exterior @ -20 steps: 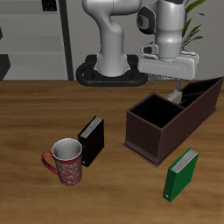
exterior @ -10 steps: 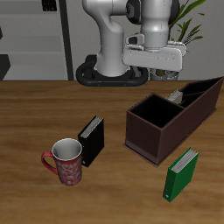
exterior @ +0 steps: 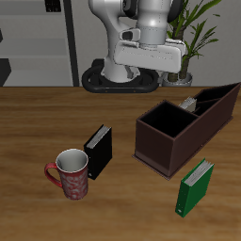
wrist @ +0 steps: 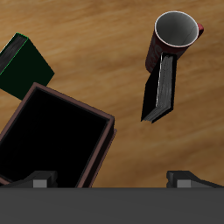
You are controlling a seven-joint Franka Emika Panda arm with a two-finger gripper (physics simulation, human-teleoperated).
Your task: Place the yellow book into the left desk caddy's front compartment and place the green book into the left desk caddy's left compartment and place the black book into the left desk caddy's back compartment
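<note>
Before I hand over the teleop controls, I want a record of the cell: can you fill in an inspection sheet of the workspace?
Surface: wooden table, no spills seen.
Job's things: black book upright beside the mug; green book upright near the table's front edge, outside the caddy; left desk caddy, large section empty; a greyish book, likely the yellow book, leans in a narrower section.
Clutter: red mug, upright, empty.
Grippers: gripper raised above the table, fingers spread, holding nothing.
Cables: nothing seen.
Surroundings: potted plant and shelving behind the robot.
</note>
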